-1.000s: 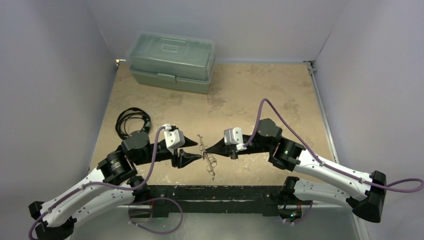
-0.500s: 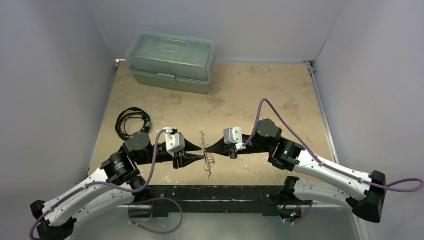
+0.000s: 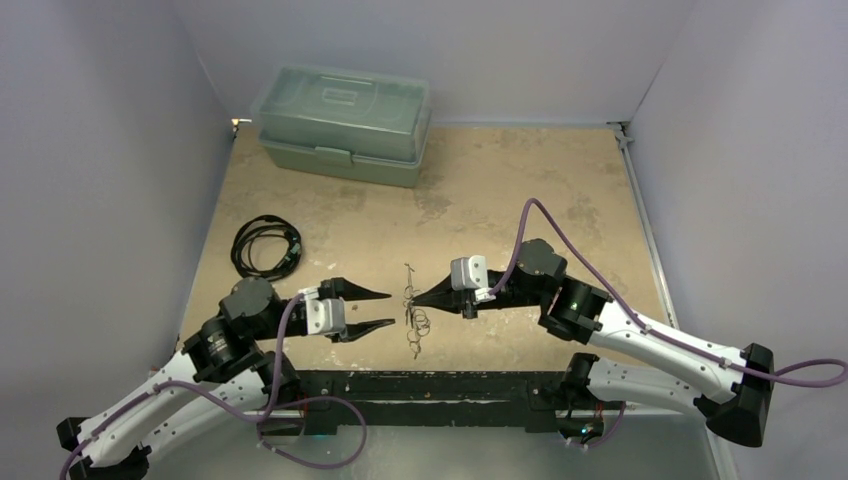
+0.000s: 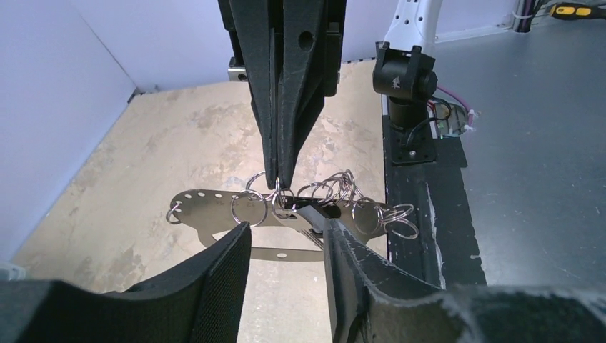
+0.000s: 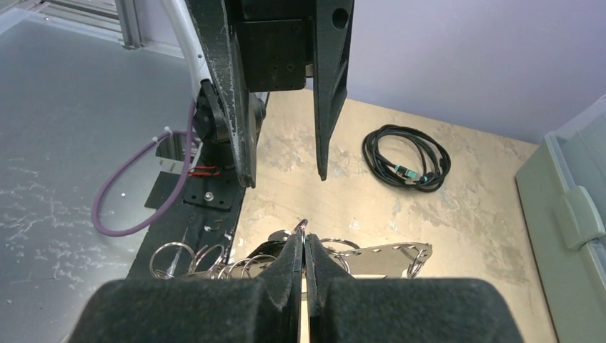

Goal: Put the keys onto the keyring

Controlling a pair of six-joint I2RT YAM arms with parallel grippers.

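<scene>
**A:** How far along are you?

**B:** Early on, I'd judge. My left pincer is about half open and holds nothing. Its tips point to 3 o'clock, just short of the keyring. My right pincer is closed tight, nipping one of the small rings at the top of the cluster. So the keyring sits between my two pincers, and it's held well above the table.

**A:** Any keys on it?

**B:** I cannot tell. One dark-headed key sits among the rings, touching the flat loop. It may be threaded on or only lying against it. I can't tell any other keys from the rings.

**A:** What else is hidden?

**B:** My right fingers cover the pinch itself, and from above the bundle is too small to read. Farther off are the coiled cable at 11 o'clock and the green box at 12. Neither plays a part, I think.
</scene>
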